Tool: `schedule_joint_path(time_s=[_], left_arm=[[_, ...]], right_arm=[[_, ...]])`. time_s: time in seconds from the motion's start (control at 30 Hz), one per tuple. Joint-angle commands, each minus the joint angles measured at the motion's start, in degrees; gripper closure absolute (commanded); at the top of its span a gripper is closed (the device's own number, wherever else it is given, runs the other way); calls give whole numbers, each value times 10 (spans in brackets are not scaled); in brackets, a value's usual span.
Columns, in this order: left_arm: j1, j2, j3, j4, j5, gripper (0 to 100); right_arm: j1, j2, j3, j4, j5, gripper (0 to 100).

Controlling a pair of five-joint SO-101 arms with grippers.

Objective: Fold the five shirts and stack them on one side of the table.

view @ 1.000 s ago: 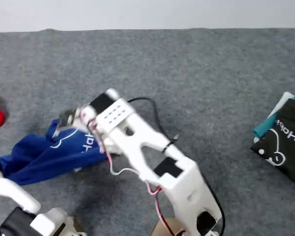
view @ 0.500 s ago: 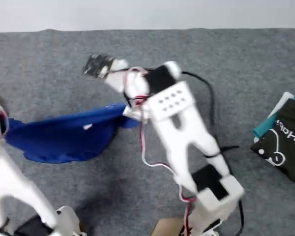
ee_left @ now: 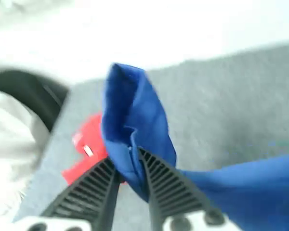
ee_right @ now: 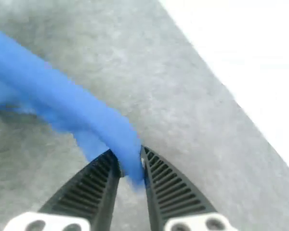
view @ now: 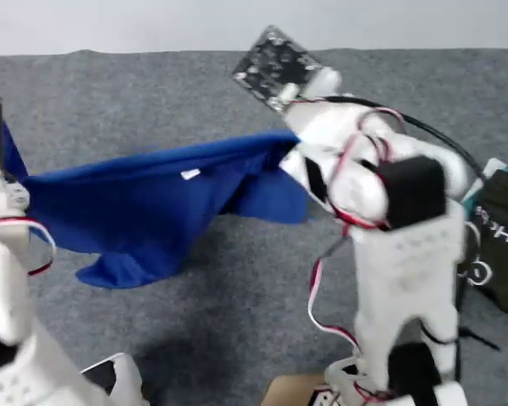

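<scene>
One blue shirt (view: 161,203) hangs stretched above the grey table (view: 152,85), held at both ends and sagging in the middle. Whether its lowest fold touches the table cannot be told. The left gripper (ee_left: 130,166) pinches one bunched end of the blue shirt, and the left arm (view: 4,279) stands raised at that end. The right gripper (ee_right: 130,168) pinches the opposite end, with a narrow strip of cloth caught between its fingers. The right arm (view: 402,245) rises upright at that end, its wrist bent over toward the blue shirt. Count: two arms and two grippers, both clamped on the same shirt. One red shirt (ee_left: 84,154) lies on the table beyond the left-held end. One pile, with a black shirt (view: 501,245) on top and a teal edge (view: 474,200) beneath it, lies past the right arm, well apart from the blue shirt.
</scene>
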Motion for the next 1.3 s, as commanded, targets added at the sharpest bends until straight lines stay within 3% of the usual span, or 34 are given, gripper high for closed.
schedule_joint_path(time_s=[0.0, 0.23, 0.7, 0.97, 1.27], left_arm=[[0, -37, -27, -56, -2, 998], [1, -102, -25, -133, 0, 998], [7, -111, 64, -127, 2, 998], [126, -59, 112, -169, 3, 998], [287, 160, 33, -201, 59, 998]], right_arm=[[46, -55, -20, -9, -7, 987], [74, -96, -20, 14, -7, 987], [72, -91, -16, 37, -38, 987], [71, -97, 78, 36, -43, 987], [71, -97, 148, 37, -44, 987]])
